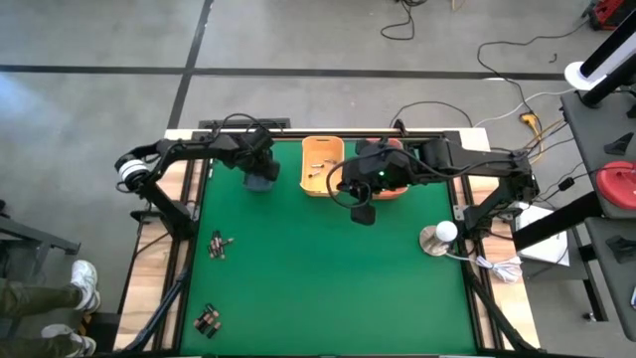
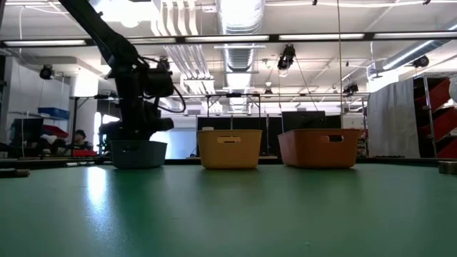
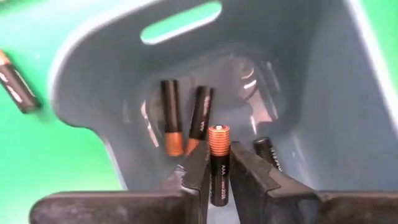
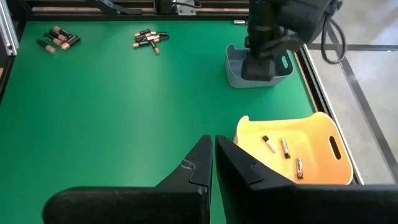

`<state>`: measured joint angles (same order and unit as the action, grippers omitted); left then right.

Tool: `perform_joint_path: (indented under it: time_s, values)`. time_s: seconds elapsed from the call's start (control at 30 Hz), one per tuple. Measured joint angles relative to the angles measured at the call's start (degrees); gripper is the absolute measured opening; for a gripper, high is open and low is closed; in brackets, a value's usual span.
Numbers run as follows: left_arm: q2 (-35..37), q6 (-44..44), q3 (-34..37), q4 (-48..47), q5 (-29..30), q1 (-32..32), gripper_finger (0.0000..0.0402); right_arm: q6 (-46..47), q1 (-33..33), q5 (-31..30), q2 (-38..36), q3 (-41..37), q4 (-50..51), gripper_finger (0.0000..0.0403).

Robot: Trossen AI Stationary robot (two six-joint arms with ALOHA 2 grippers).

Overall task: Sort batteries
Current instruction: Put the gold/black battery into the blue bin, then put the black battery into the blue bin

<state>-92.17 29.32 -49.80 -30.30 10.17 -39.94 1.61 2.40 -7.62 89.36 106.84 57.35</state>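
On the far left of the green felt-like surface (image 1: 328, 288), two loose clusters of batteries lie in the open: one cluster (image 1: 219, 244) near the left edge at mid-depth, another cluster (image 1: 207, 319) closer to the front edge. They are small dark cylinders with copper-coloured ends.

The left gripper (image 3: 217, 168) hangs inside the grey-blue bin (image 1: 261, 180), a smooth moulded plastic tub with rounded corners and a slotted handle hole in its wall. Its two dark fingers (image 3: 193, 177) stand narrowly apart with one AAA battery (image 3: 218, 165) upright between them, touching both; black body, copper top, the letters "AAA" readable along its side. On the bin floor lie three more black-and-copper cells (image 3: 171, 116), two side by side and one partly hidden behind a finger. One further battery (image 3: 15, 81) lies on the surface just outside the bin.

Next along stands the yellow-orange bin (image 1: 322, 165), the same rounded plastic shape, holding three slim cells (image 4: 284, 149) with pale bodies.

The right gripper (image 4: 213, 158) hovers between that bin and the orange bin (image 2: 319, 148), fingers pressed together, holding nothing.
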Motion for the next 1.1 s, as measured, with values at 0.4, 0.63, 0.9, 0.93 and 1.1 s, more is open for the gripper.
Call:
perform_joint_path:
  time_s: [0.4, 0.63, 0.9, 0.93, 1.1]
  values:
    - [17.44, -1.64, 0.07, -2.3, -2.05, 5.92, 0.0134, -2.22, -0.05, -0.09, 0.0, -0.44, -0.86, 0.0013]
    - [26.22, 2.03, 1.68, -4.97, -6.24, 25.73, 0.0143, -1.16, -0.05, -0.6, 0.0, -1.54, -0.99, 0.0013]
    - [26.52, 10.25, 3.11, -7.71, 0.0, 51.08, 0.0142, -0.17, -0.04, -1.6, 0.0, -1.6, -6.44, 0.0013]
    - [26.42, 11.42, 2.97, -7.51, 1.1, 52.55, 0.0142, -0.17, -0.05, -1.6, 0.0, -1.55, -7.18, 0.0013]
    - [26.66, 12.6, 2.62, -5.43, 5.79, 55.49, 0.0142, -0.26, -0.05, -1.6, 0.0, -1.37, -6.75, 0.0013]
